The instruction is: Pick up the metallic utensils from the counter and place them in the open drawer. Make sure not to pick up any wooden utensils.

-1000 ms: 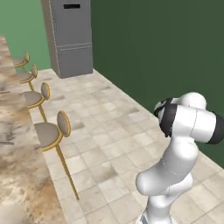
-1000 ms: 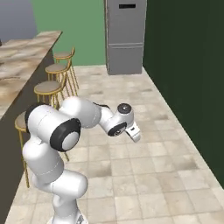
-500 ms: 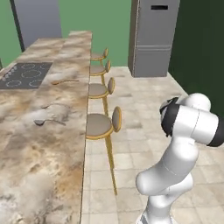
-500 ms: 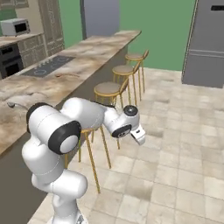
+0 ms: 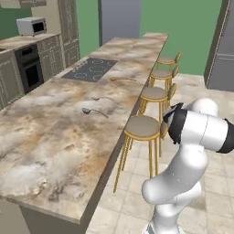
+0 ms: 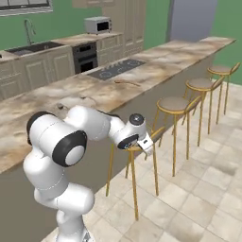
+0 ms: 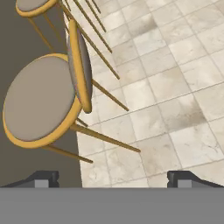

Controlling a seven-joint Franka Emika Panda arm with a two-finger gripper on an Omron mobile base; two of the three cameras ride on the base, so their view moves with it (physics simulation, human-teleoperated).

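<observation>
Hanging over the tiled floor, the gripper points down beside the nearest bar stool, and its two dark fingertips stand far apart at the bottom of the hand view, so the fingers are released and hold nothing. In the right base view the gripper is at the end of the folded white arm, just in front of the counter's side panel and close to the stool seat. The counter is a long marbled stone slab with a black cooktop set into its far part. On the stone, between the cooktop and the near end, lie two small grey metallic utensils: a spoon-like piece nearer to the camera and a second slim grey piece just behind it; they are close to each other but not touching. A slender orange-brown wooden utensil lies farther away, beside the right edge of the cooktop. All these pieces are well apart from the gripper, which is below the counter level on the stool side. Four stools stand in a row along the counter edge. On the back wall cabinets a microwave sits, and in the right base view a sink with a faucet is at the far left.
</observation>
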